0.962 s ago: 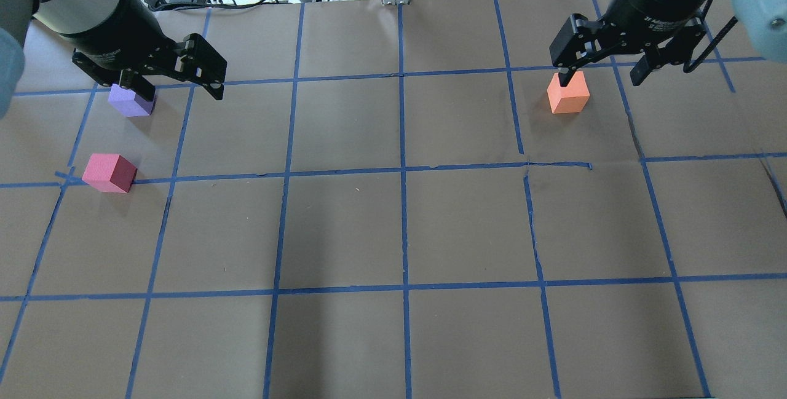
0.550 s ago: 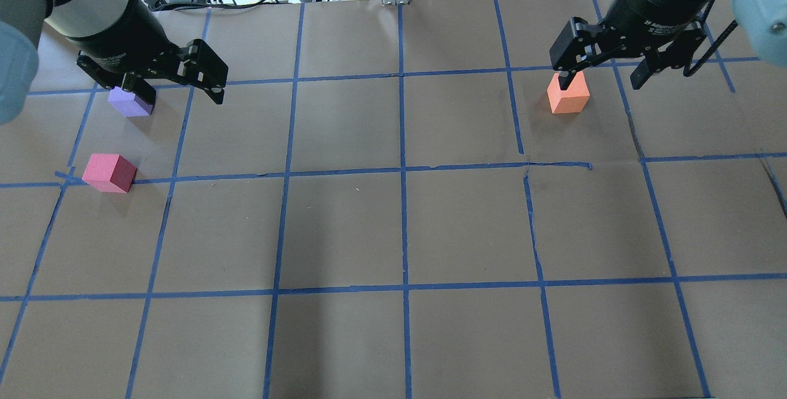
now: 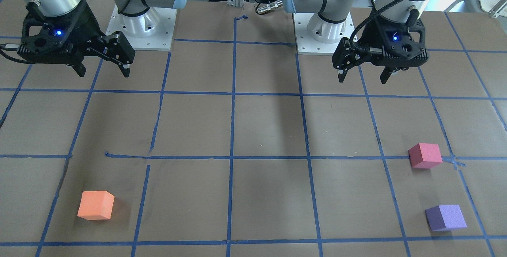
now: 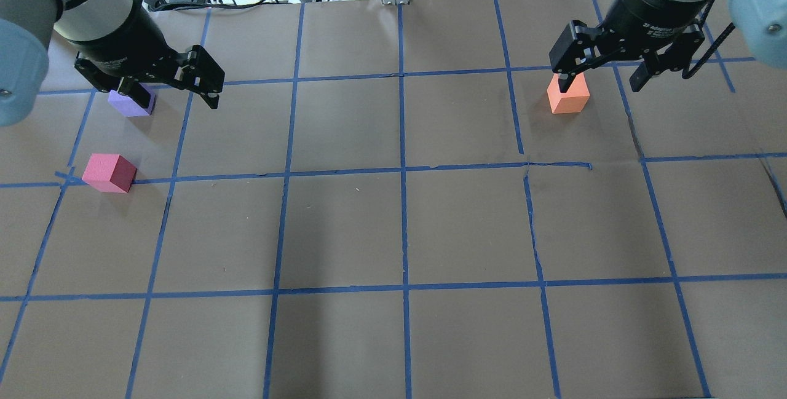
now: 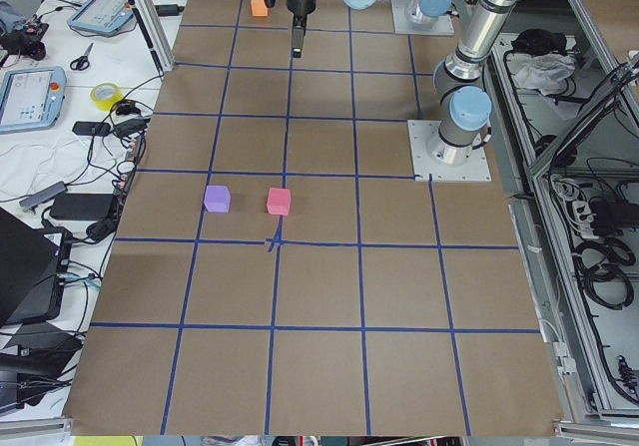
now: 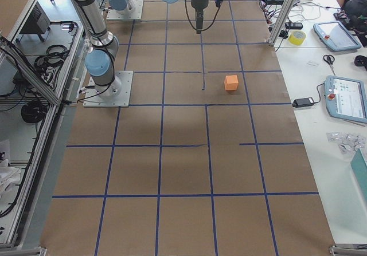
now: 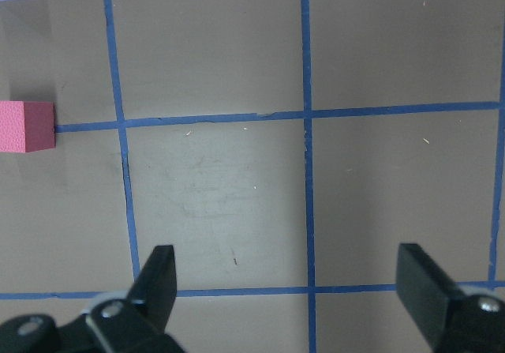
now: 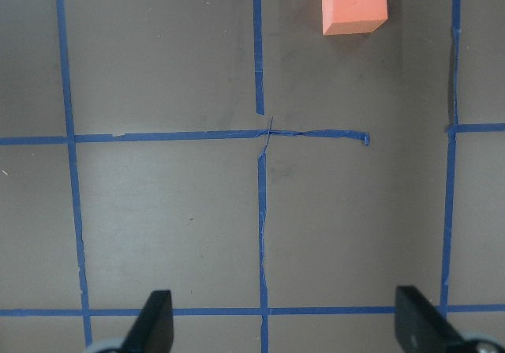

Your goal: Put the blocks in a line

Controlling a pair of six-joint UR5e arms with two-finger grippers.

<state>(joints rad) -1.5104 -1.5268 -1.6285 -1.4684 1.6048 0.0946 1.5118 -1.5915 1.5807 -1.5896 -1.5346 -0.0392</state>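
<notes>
Item 1, left gripper [image 3: 362, 79]: black two-finger unit. I read its fingers as spread wide with nothing between them. It hangs above the table, on the robot-base side of the cubes. Its wrist camera shows only bare paper between the two fingertips.

Item 2, right gripper [image 3: 104, 73]: same build, fingers likewise wide apart and holding nothing. It is raised over the table on the robot's right side.

Item 3, small matte orange foam cube [image 3: 96, 205]: it rests flat on the paper inside a grid square on the robot's right side, clear of the tape lines. I see it well apart from the right gripper and from the other two cubes.

Item 4, small matte pinkish-red foam cube [image 3: 425, 155]: on the robot's left side, sitting against a blue tape line just beside a tape crossing. It is nearer the robot than the other two cubes.

Item 5, small matte purple foam cube [image 3: 445, 217]: in the square just beyond the pinkish-red one, farther from the robot. It is near that cube but not touching it.

Item 6, brown paper-covered table [image 3: 269, 130] with a blue tape grid [image 3: 231, 130]: it carries all three cubes.
</notes>
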